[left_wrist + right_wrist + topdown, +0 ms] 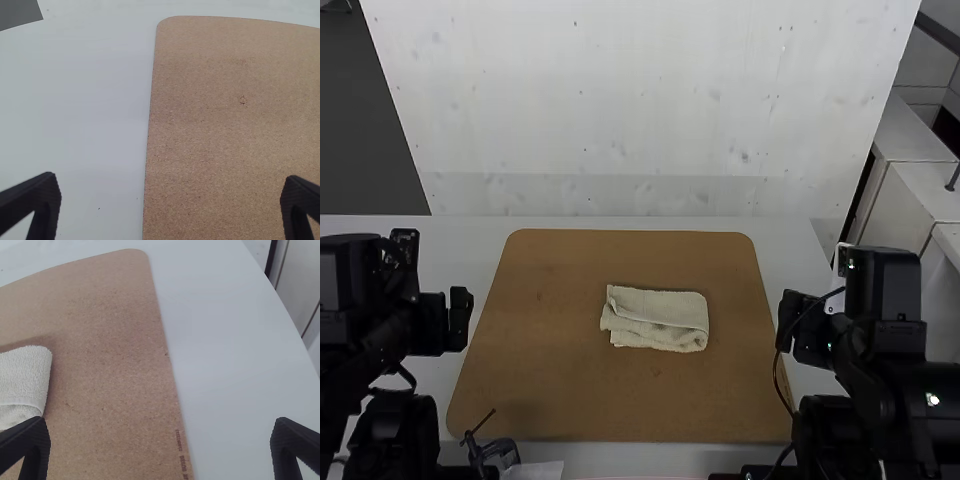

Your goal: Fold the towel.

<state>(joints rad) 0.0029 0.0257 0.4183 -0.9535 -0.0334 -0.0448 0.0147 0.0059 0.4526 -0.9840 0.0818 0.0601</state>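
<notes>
The cream towel [657, 319] lies folded into a small, roughly rectangular bundle on the brown board, its lower left edge a little uneven. My left gripper [460, 318] is off the board's left side, well apart from the towel. At the right edge of the board is my right gripper [788, 322], not touching the cloth. The left wrist view has the left gripper [170, 200] with its fingers wide apart over board and table. In the right wrist view the right gripper [161, 440] is also spread open, and one rounded end of the towel [25, 377] shows.
The brown board [550, 390] covers the middle of the white table [460, 237]. A small dark clamp-like object [498, 453] sits near the front left edge. A white panel [640, 110] rises behind the table, and pale cabinets [917, 195] stand at the right.
</notes>
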